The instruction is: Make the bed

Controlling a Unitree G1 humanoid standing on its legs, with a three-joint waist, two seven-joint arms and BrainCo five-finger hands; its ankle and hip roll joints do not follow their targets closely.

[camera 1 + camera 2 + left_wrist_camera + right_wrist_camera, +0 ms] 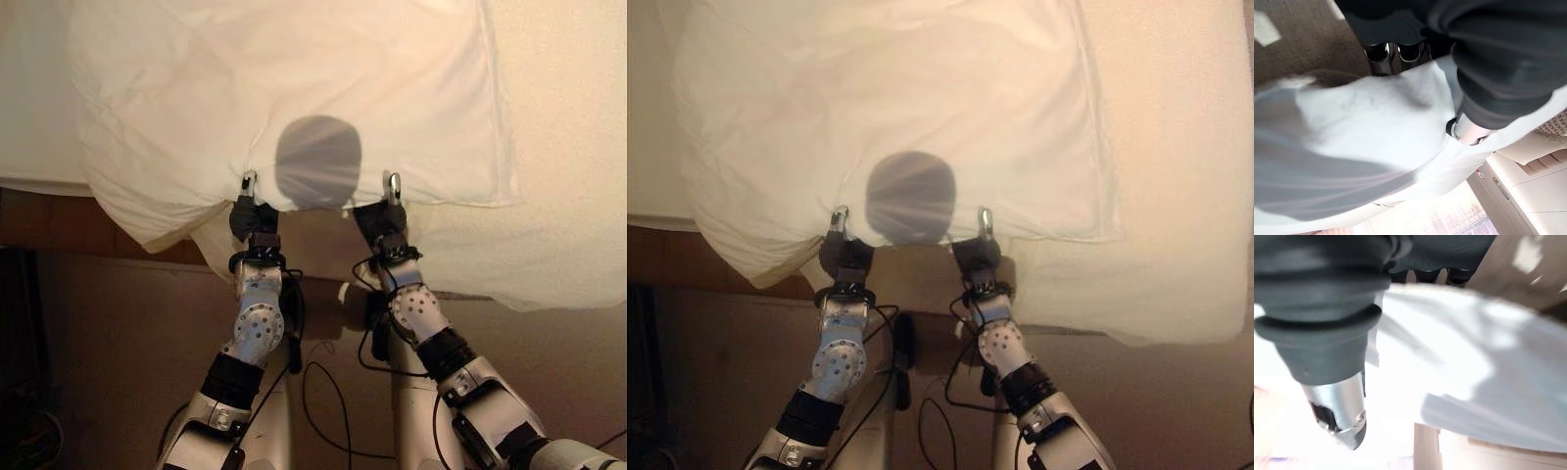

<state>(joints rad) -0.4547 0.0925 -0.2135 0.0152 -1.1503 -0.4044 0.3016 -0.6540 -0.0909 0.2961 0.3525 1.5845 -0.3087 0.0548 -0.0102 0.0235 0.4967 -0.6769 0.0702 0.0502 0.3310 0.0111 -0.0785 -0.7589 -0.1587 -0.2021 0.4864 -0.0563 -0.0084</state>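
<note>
A big white pillow (294,78) lies across the bed (573,117), its near edge hanging over the bed's side. My left hand (252,211) grips that near edge left of the middle, thumb on top and fingers (1396,51) underneath. My right hand (380,220) is open at the same edge a little to the right, its thumb (1337,416) over the cloth and its fingers (1435,274) below. The white pillow cloth (1366,127) passes between thumb and fingers of my left hand.
A cream cover (549,245) spreads over the bed to the right and droops over its side. Brown floor (118,333) lies below the bed's edge. A dark object (20,392) stands at the lower left.
</note>
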